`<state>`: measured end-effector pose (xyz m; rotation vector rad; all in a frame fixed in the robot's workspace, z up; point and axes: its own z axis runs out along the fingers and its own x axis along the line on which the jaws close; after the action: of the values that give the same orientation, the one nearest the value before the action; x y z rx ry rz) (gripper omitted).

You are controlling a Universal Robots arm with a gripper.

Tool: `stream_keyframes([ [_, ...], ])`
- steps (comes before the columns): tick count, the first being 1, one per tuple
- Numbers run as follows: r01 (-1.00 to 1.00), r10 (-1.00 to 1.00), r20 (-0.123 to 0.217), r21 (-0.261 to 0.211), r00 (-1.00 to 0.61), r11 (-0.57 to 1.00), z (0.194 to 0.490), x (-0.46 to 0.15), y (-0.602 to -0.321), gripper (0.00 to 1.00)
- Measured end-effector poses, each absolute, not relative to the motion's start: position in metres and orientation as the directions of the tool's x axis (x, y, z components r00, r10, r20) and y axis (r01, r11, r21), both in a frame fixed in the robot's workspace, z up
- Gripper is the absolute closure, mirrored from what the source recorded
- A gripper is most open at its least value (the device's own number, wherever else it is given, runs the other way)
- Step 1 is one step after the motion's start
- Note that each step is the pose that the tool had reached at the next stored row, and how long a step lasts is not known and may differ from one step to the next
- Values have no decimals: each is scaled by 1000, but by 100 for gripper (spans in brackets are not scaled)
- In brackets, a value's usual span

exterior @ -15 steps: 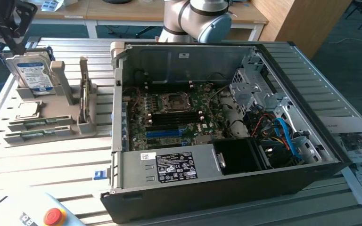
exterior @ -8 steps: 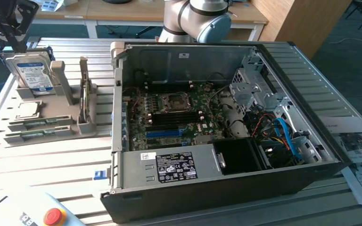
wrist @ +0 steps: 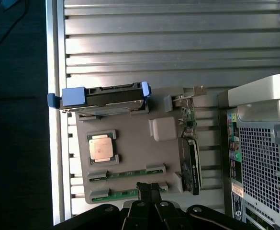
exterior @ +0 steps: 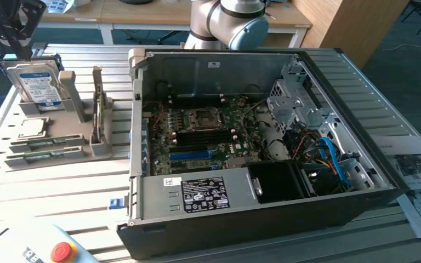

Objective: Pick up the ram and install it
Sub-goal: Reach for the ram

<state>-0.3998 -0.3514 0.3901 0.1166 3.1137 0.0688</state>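
Gripper: We see the gripper with its fingertips pressed together and nothing between them. In the wrist view the tips line up over one end of a green stick.

Ram: The ram lies in a slot of the grey holder, on the holder's near edge, at the exterior view's left of the computer case. A second stick lies just beside it, one slot farther.

Handling: We judge the ram light, stiff and thin, and fragile at its chips and contact edge. It will not flex into a grip, and its smooth faces may slip.

Where to hold: We would take it across its thickness, near the middle of its length, on the edge that stands out of the slot. Little of that edge shows.

Neighbours: The processor sits just beyond the sticks. The hard drive stands upright at the holder's far end, and an upright card stands between the sticks and the case.

Case: It lies open, its motherboard bare.
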Motion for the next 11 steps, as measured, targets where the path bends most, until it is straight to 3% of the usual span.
stream_keyframes([
  [11,74,75,-23,45,-997,996,386,-400,-351,90],
])
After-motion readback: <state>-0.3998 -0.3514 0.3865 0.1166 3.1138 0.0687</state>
